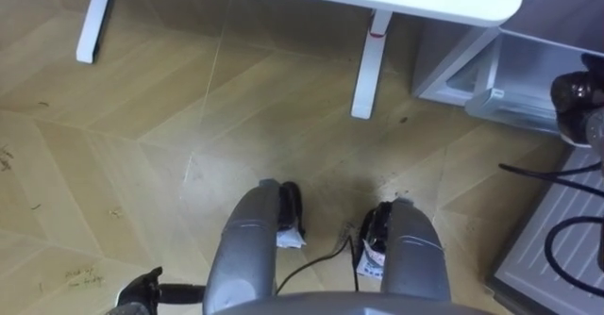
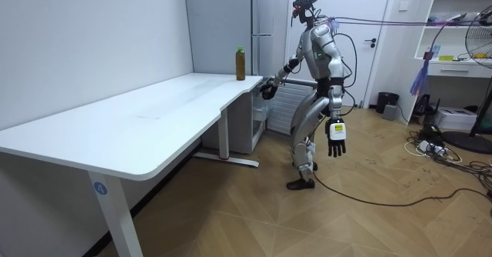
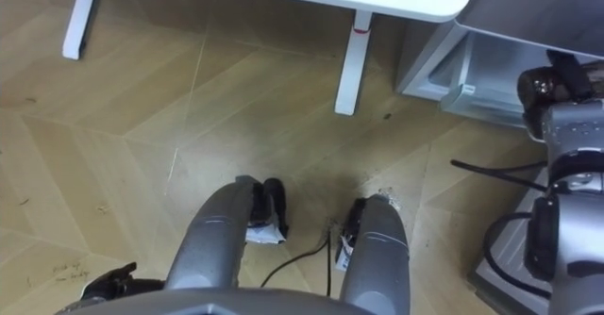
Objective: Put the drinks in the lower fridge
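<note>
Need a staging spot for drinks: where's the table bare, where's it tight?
The table top is bare from its near end up to the bottle, alone at the far corner by the fridge. Tight: the gap between that corner and the fridge, where the right hand is. The left hand hangs over open floor.

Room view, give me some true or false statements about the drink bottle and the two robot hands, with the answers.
1. The brown bottle with a green cap stands upright on the long white table. True.
2. The left robot hand holds the bottle. False: it hangs open at the robot's side, holding nothing.
3. The robot stands on the wooden floor at the table's end nearest the tall grey fridge. True.
4. The right robot hand rests on the floor. False: it is raised beside the table's far corner.
</note>
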